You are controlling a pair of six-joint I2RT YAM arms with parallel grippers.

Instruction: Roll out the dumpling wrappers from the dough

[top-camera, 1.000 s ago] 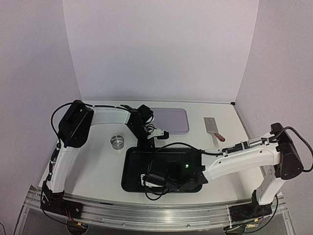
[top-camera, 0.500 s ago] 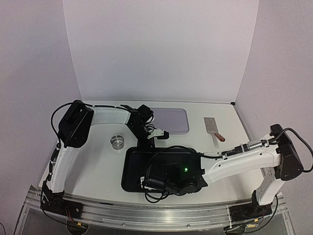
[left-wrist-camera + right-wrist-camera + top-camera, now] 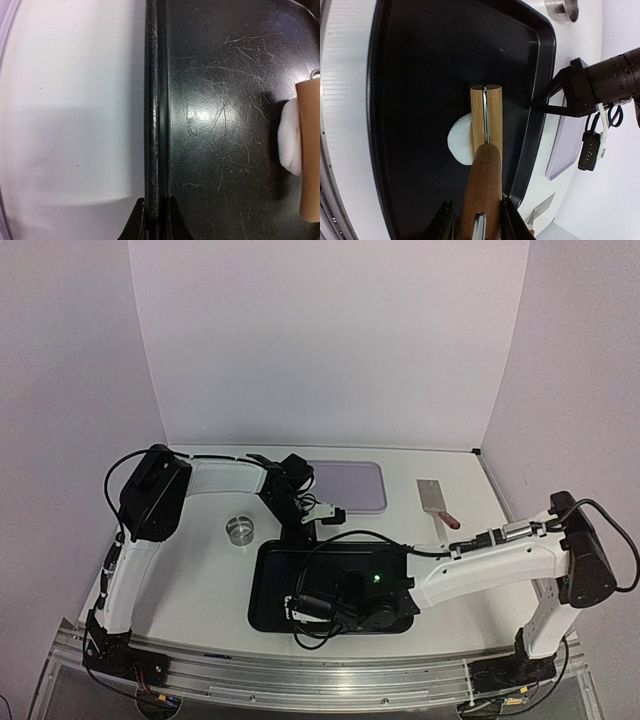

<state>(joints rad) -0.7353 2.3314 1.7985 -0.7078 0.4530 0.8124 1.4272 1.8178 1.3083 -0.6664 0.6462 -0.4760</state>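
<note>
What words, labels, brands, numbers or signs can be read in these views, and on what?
None: no text can be read in any view.
The tray, roller, dough, ring cutter, scraper and purple board show no print.
One green light glows, without lettering.

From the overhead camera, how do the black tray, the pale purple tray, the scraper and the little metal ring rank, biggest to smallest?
1. black tray, even with an arm covering part of it
2. pale purple tray
3. scraper
4. metal ring, only a little smaller than the scraper
</note>
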